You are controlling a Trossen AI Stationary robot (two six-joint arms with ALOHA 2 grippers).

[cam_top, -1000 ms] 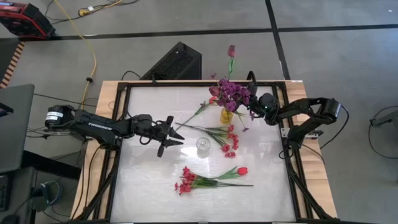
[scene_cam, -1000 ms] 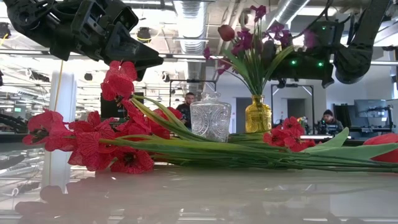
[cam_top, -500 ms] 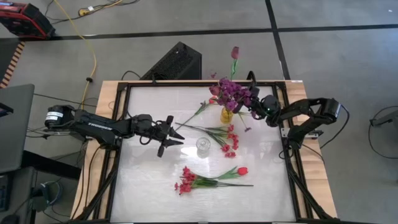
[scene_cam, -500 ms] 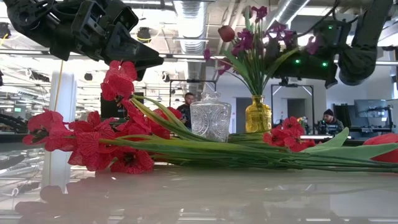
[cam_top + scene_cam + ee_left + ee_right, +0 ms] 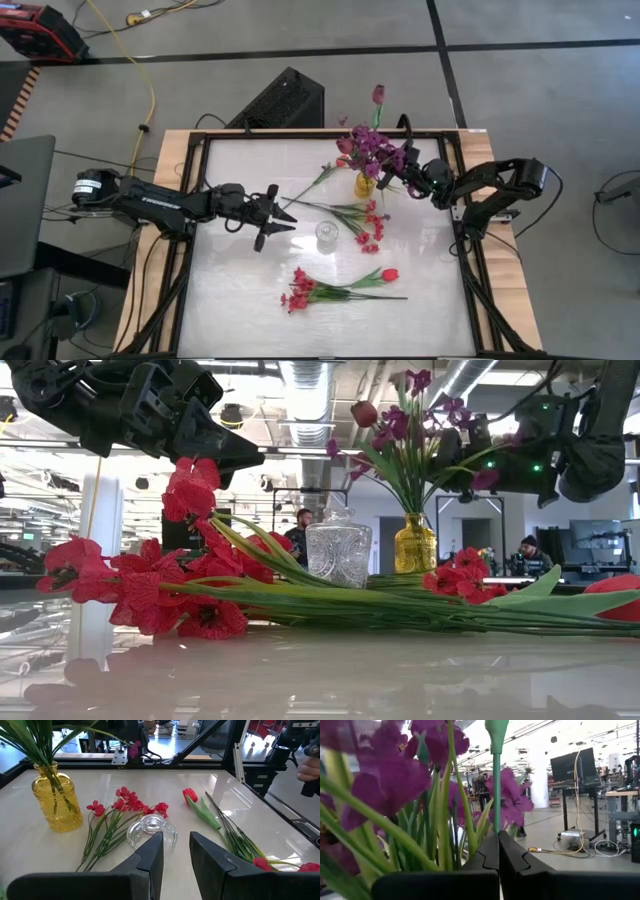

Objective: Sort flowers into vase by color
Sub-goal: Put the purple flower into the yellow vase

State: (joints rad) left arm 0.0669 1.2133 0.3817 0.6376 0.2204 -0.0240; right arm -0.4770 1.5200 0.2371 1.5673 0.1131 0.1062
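Observation:
A yellow glass vase [image 5: 365,186] at the table's far right holds purple flowers [image 5: 375,150], with one dark magenta bud [image 5: 378,95] standing tallest. My right gripper [image 5: 498,834] is up among these blossoms and is shut on a green stem. A clear glass vase [image 5: 325,235] stands mid-table. Red flowers lie flat on their stems: a spray [image 5: 365,222] beside the vases, and a bunch [image 5: 335,290] with a red tulip [image 5: 390,274] nearer the front. My left gripper [image 5: 176,845] hovers open at mid-left, pointing toward the clear vase [image 5: 151,827]. My right gripper pinches a thin green stem [image 5: 496,815] between its two shut fingertips and lies across it. It comes nearly level from the table's right. The stem rises upright to a green calyx [image 5: 496,730]. Its bud and lower end are outside the wrist view.
A single stem [image 5: 312,185] lies on the table between my left gripper and the yellow vase. A black frame rail [image 5: 470,270] runs along the table's right side. People and desks show in the room beyond the far edge.
My right gripper has drawn a little toward the table's near right, staying shut. The tall bud above the bunch has shifted the same way.

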